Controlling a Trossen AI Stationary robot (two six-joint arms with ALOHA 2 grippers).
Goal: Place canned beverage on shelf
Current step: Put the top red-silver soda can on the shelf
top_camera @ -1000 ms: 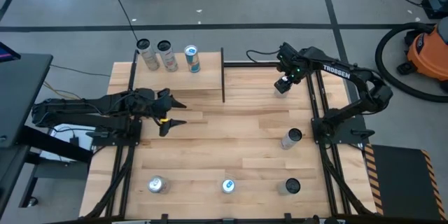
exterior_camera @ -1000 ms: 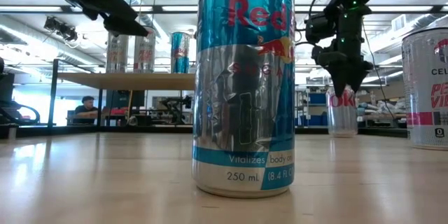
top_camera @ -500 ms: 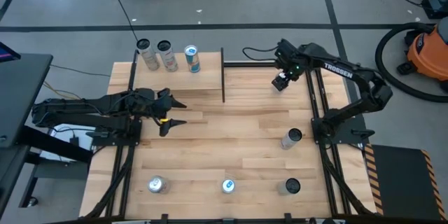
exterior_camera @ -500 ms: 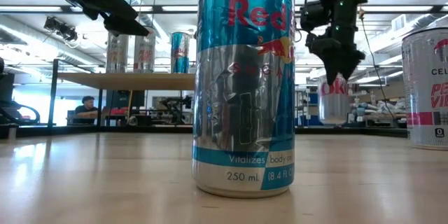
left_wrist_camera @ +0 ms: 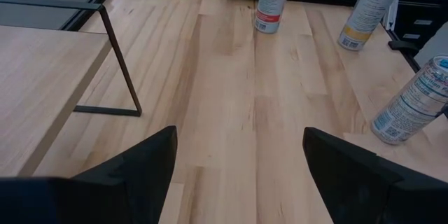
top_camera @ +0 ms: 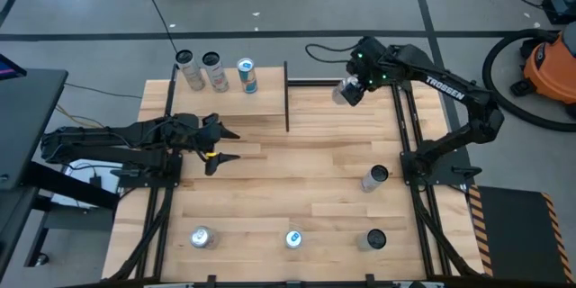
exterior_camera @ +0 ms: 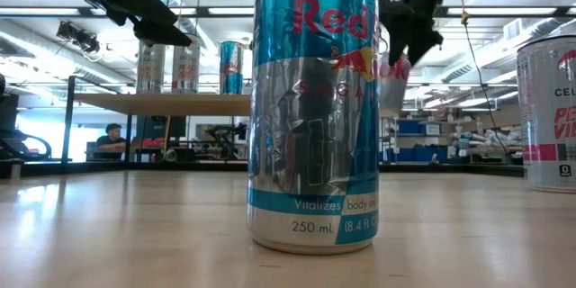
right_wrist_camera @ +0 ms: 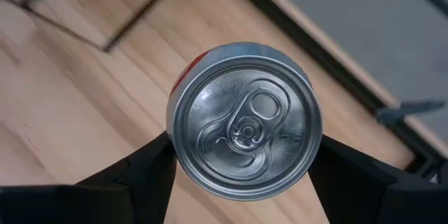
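Note:
My right gripper (top_camera: 347, 93) is shut on a silver can (right_wrist_camera: 243, 120) with red on its side, high over the table's far middle, to the right of the shelf. The low view shows the can (exterior_camera: 392, 79) hanging below the gripper (exterior_camera: 407, 27). The shelf (top_camera: 266, 99) is a pale-wood panel with black rods at the far left. Three cans (top_camera: 214, 70) stand on it. My left gripper (top_camera: 227, 144) is open and empty above the table's left part, near the shelf's front. My right gripper pinches the can between its two fingers (right_wrist_camera: 140, 175), on opposite sides of its wall just below the top rim (right_wrist_camera: 175, 143). The fingers come from above, pointing down. The can is roughly upright, top up, and lifted clear of the table.
A tall blue-and-silver can (exterior_camera: 313, 108) stands at the near edge (top_camera: 293, 238), with one can to its left (top_camera: 201, 237) and one to its right (top_camera: 375, 239). Another can (top_camera: 376, 177) stands at mid right. A black upright (top_camera: 286, 99) marks the shelf's right edge.
My right gripper has lifted the can off the table and carried it up and toward the table's left and far edge, toward the shelf. The can has stayed roughly upright in the hold.

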